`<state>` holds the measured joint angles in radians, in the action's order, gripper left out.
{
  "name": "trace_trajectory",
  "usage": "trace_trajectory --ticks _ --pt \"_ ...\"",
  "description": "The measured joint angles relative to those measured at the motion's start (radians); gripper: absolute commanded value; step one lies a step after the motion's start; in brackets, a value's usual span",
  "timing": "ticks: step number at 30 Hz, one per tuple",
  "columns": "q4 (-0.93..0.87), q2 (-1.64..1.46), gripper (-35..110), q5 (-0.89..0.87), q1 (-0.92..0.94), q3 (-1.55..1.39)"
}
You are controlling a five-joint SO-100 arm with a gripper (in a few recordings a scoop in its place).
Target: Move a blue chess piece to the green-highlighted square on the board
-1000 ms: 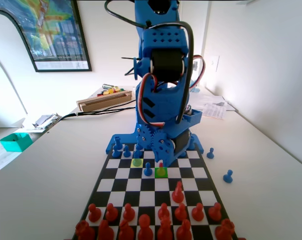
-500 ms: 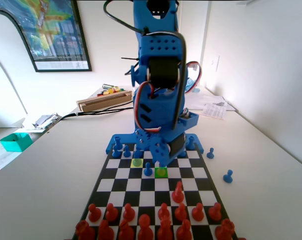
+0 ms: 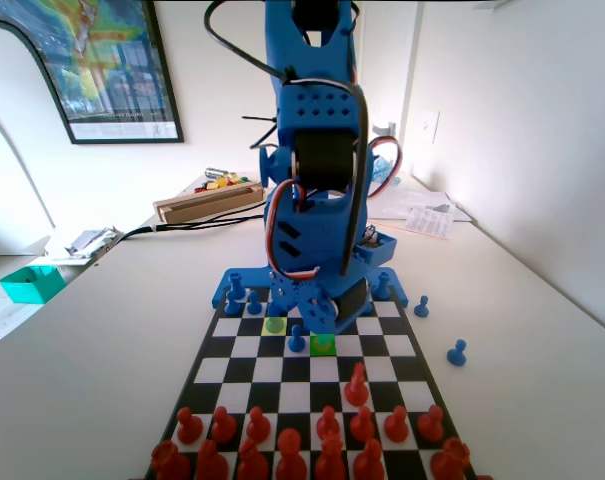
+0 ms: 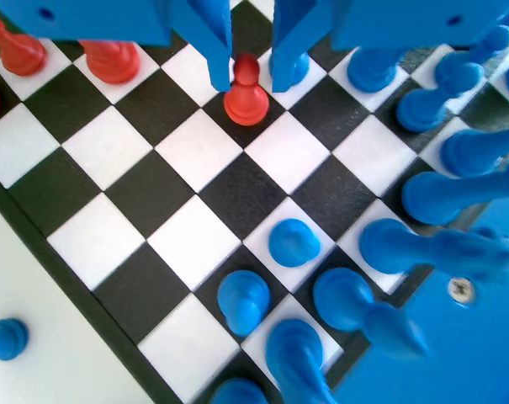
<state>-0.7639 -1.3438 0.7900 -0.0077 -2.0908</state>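
Nearest the fixed camera, the red pieces [image 3: 287, 450] stand in their rows on the board [image 3: 237, 372], with one red piece [image 3: 357, 385] advanced a rank ahead of them. Beyond it lies the green-highlighted square [image 3: 324, 345], and just to its left in this view stands a blue chess piece [image 3: 297, 340], a pawn on a neighbouring square and not yet on the green one. Over the last second the blue arm [image 3: 317, 190] has sunk and drawn in over the green square, so that the tool [image 3: 317, 316] now covers the red pawn that stood there in plain sight before. In the wrist view the tool [image 4: 250, 82] is narrowly parted, its jaws standing on either side of the head of the red pawn [image 4: 246, 94], with a sliver of gap on the right, so no grip looks made yet. Judging by this, the red pawn blocks the target and is being cleared first. Farther off, the yellow-highlighted square [image 3: 274, 324] lies near the blue back ranks, and two blue pawns [image 3: 457, 352] rest on the surface [image 3: 522, 330] to the board's right.
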Motion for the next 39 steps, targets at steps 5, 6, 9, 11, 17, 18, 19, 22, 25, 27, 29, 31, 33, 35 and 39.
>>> trace_trajectory --ticks 5,6,9,11,17,18,19,22,25,27,29,31,33,35,39 --pt "-0.006 0.0 11 -0.017 -0.006 0.014" --pt "-0.006 0.0 11 -0.018 -0.006 0.015" --pt "-0.008 0.0 11 -0.018 -0.003 0.015" --pt "-0.008 0.0 11 -0.018 -0.003 0.015" --pt "0.006 0.0 11 -0.018 -0.025 0.015" --pt "0.006 0.0 11 -0.018 -0.026 0.015" --pt "0.006 0.0 11 -0.018 -0.026 0.015" --pt "0.006 0.0 11 -0.015 -0.021 0.012" --pt "0.006 0.0 11 -0.008 -0.021 0.006" --pt "0.014 0.0 11 -0.009 -0.023 -0.005" --pt "0.011 0.0 11 -0.009 -0.021 -0.009" --pt "0.031 0.0 11 -0.009 -0.015 -0.011" --pt "0.031 0.0 11 -0.009 -0.011 -0.021" --pt "0.023 0.0 11 -0.009 -0.011 -0.026" --pt "0.034 0.0 10 -0.009 -0.012 -0.028"
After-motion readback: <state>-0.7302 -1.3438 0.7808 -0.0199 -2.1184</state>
